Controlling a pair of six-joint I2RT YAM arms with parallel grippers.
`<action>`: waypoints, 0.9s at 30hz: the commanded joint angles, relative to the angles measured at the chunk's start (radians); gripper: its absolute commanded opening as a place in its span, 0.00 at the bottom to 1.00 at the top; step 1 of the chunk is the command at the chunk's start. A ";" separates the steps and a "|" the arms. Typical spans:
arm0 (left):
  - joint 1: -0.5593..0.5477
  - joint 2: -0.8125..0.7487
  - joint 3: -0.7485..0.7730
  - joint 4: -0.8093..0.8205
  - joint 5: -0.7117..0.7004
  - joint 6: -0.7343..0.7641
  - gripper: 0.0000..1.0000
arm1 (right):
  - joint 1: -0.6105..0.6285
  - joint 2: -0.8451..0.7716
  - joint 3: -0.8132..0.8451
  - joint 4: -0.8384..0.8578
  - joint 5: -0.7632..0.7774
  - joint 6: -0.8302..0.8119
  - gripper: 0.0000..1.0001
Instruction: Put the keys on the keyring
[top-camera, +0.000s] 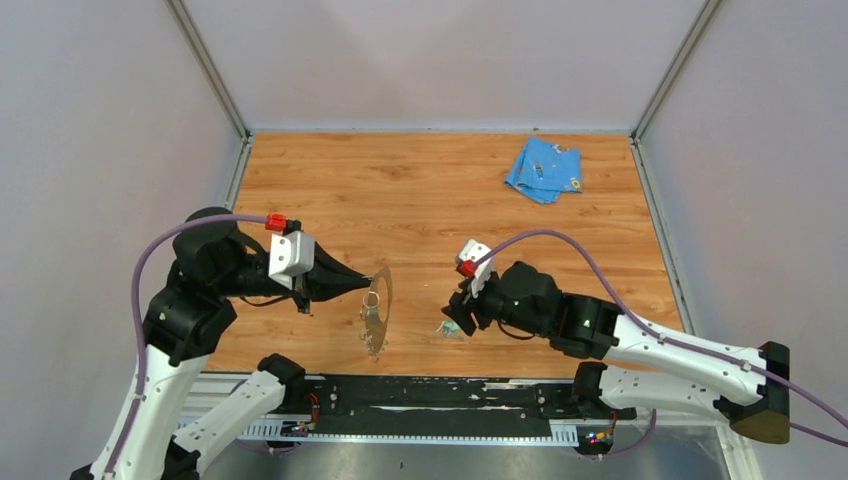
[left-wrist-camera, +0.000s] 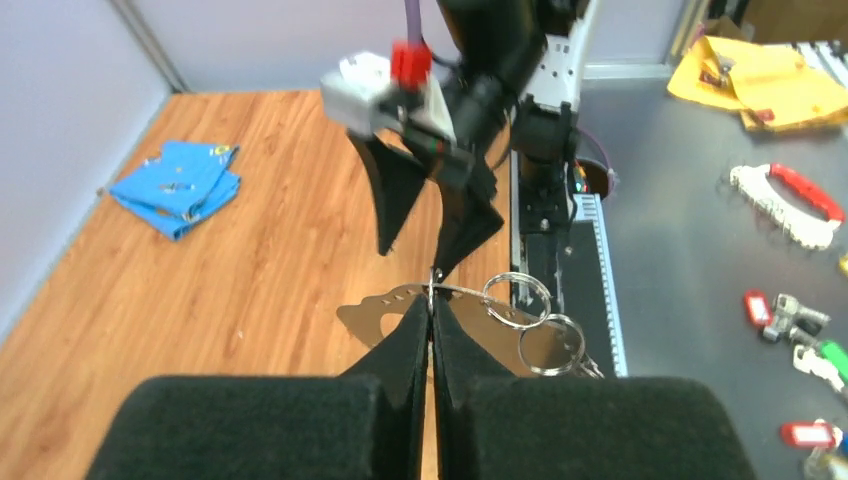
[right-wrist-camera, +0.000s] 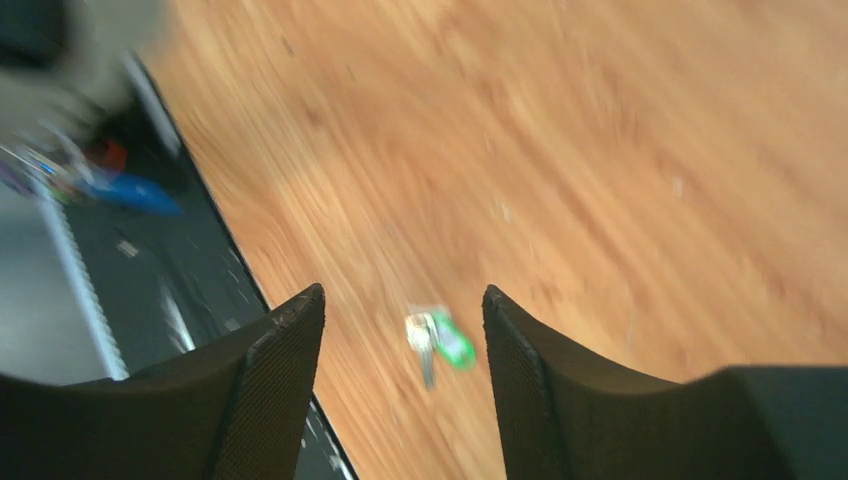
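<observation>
On the left, our left gripper (top-camera: 376, 282) has its 2 fingers (left-wrist-camera: 410, 340) pressed together on the thin band of the keyring (top-camera: 377, 308). The keyring hangs from the tips over the near part of the table (top-camera: 400, 200), with small rings (left-wrist-camera: 515, 300) dangling from it. We cannot tell whether its lower end touches the wood. Just to the right, near but apart, the green-headed key (top-camera: 448, 328) lies flat on the wood. The right gripper (top-camera: 463, 316) hovers over that key, its 2 fingers (right-wrist-camera: 285, 350) spread apart on either side and holding nothing. Far back on the right, a folded light-blue cloth (top-camera: 543, 168) lies well apart.
</observation>
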 joint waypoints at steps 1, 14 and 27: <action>-0.005 -0.106 -0.149 0.436 -0.104 -0.417 0.00 | 0.001 -0.013 -0.140 -0.201 0.153 0.206 0.64; -0.005 -0.132 -0.184 0.475 -0.187 -0.355 0.00 | -0.022 0.159 -0.339 0.056 0.094 0.233 0.55; -0.005 -0.261 -0.331 0.407 -0.195 -0.242 0.00 | -0.339 0.425 -0.262 0.195 -0.439 0.380 0.52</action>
